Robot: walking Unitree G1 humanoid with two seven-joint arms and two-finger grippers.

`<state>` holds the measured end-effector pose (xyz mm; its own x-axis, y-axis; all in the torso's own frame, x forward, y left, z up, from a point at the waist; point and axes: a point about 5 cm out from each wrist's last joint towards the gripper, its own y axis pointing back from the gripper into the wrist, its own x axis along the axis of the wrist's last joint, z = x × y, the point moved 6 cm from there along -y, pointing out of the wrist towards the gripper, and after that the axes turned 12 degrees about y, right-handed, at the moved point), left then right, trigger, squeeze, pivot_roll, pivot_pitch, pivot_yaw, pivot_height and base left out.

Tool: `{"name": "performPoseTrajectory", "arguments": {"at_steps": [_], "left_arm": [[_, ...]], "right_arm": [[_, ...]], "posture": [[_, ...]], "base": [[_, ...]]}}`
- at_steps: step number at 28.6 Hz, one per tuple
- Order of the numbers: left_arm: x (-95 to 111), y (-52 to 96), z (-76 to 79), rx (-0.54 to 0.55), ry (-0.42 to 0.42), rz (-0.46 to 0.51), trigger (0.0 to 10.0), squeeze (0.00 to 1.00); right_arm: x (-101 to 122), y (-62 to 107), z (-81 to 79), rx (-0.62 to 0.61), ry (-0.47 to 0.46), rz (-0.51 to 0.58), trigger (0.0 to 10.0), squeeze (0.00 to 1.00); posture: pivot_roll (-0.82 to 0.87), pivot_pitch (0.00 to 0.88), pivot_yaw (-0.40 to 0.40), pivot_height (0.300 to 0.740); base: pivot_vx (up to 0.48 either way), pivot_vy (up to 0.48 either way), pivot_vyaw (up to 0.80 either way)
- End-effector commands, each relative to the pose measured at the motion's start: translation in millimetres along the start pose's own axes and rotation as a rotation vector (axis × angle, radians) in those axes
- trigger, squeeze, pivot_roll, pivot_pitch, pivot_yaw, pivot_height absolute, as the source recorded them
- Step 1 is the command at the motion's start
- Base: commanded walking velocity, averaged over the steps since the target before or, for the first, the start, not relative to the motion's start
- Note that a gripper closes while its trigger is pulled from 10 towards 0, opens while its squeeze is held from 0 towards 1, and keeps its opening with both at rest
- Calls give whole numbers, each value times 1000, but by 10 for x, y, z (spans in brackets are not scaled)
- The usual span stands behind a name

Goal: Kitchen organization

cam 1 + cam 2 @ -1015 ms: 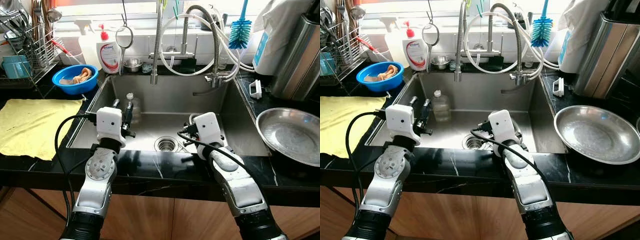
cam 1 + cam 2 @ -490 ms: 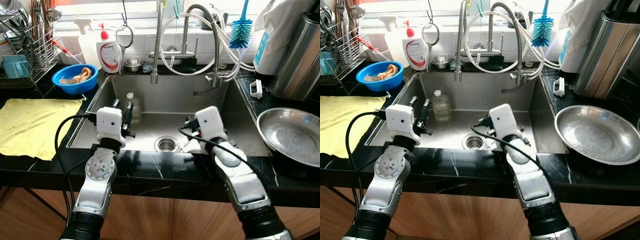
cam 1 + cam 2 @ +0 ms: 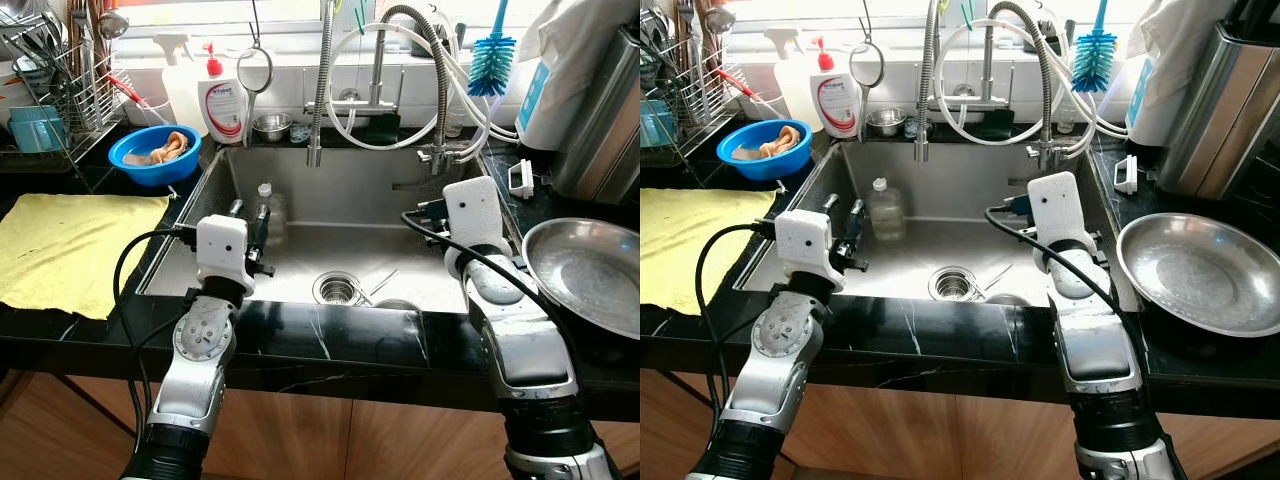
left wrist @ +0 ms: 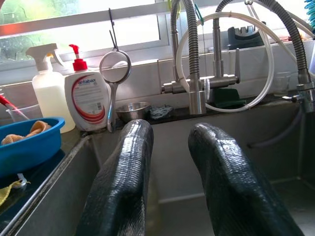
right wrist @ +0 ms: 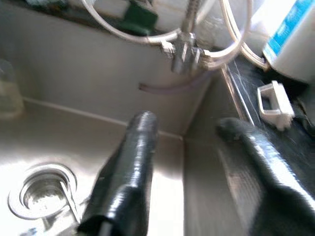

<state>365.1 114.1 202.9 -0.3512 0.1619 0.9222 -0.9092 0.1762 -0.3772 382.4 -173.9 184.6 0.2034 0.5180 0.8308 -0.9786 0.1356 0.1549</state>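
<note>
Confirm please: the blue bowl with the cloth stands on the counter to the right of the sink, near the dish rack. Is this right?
Not quite. The blue bowl stands on the counter to the left of the sink, near the dish rack; the left eye view shows it. The cloth is inside it.

Right wrist view blurred. Small bowl (image 3: pixel 398 304) in sink (image 3: pixel 340 190) partly hidden behind front rim. Pan (image 3: pixel 585 270) cut off by edge.
</note>
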Motion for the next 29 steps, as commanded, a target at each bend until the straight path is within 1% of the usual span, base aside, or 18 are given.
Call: {"name": "performPoseTrajectory", "arguments": {"at_steps": [1,2,4,5,8,9,13,17,20,23,26,28,29], "left_arm": [[-26,8,14,-9,9,-15,10000,0],[-31,9,19,-12,11,-17,10000,0],[-55,17,40,-22,14,-27,10000,0],[-57,20,46,-23,16,-28,10000,0],[-62,22,54,-28,19,-31,10000,0],[-68,26,58,-31,22,-34,10000,0],[-71,24,60,-36,24,-37,10000,0],[-88,29,84,-47,27,-46,10000,0],[-87,26,75,-46,27,-47,10000,0],[-88,25,72,-45,27,-48,10000,0],[-89,23,73,-46,28,-50,10000,0],[-90,23,76,-48,29,-50,10000,0],[-90,21,78,-48,30,-50,10000,0]], "right_arm": [[-50,38,57,-28,10,-29,10000,1000],[-74,40,66,-32,12,-40,10000,1000],[-144,29,94,-47,57,-56,10000,1000],[-195,21,97,-50,62,-69,10000,1000],[-252,15,87,-48,79,-84,10000,1000],[-295,17,65,-45,91,-100,10000,0],[-326,22,66,-53,92,-114,10000,0],[-430,33,51,-60,8,-157,10000,0],[-436,31,107,-87,20,-158,10000,0],[-399,28,193,-129,25,-146,10000,0],[-373,27,230,-148,30,-135,10000,0],[-294,32,275,-176,57,-98,10000,0],[-258,29,276,-178,40,-80,10000,0]], "posture": [[-110,0,34,740],[-110,0,34,740],[-112,0,32,740],[-109,0,31,740],[-108,0,31,740],[-109,0,31,740],[-106,0,32,740],[-104,0,32,740],[-105,0,34,740],[-107,0,36,740],[-110,0,37,740],[-110,0,37,740],[-110,0,37,740]], "base": [[0,0,0],[0,0,0],[0,0,0],[0,0,0],[0,0,0],[0,0,0],[0,0,0],[0,0,0],[0,0,0],[0,0,0],[0,0,0],[0,0,0],[0,0,0]]}}
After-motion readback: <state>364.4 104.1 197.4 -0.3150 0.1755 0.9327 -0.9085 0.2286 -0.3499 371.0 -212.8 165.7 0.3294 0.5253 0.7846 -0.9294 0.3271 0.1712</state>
